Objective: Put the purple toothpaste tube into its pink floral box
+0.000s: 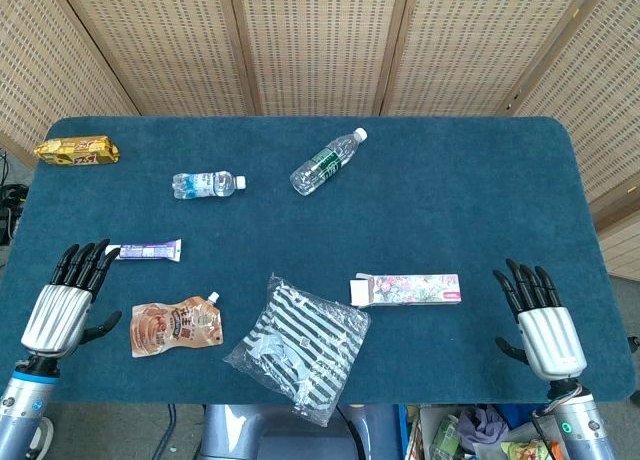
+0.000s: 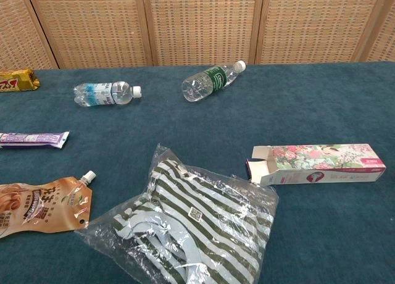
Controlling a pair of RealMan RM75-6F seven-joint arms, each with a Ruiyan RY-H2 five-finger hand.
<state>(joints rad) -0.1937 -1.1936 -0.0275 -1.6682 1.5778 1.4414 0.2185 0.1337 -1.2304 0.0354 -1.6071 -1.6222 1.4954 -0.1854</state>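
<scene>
Both hands rest open and empty: left hand (image 1: pixel 62 305) near the toothpaste tube (image 1: pixel 148 250), right hand (image 1: pixel 540 320) right of the floral box (image 1: pixel 408 289).

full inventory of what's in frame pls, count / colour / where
toothpaste tube: 1, purple and white, left side, lying flat just beyond the left hand's fingertips
floral box: 1, pink, right of centre, lying flat, flap at its left end open
water bottles: 2, clear; blue label far left-centre, green label far centre, both on their sides
snack bar: 1, gold, far left corner
spout pouch: 1, brown, near left
bagged striped cloth: 1, dark and white, clear bag, near centre
table: 1, blue cover
left hand: 1, open, near left
right hand: 1, open, near right
</scene>
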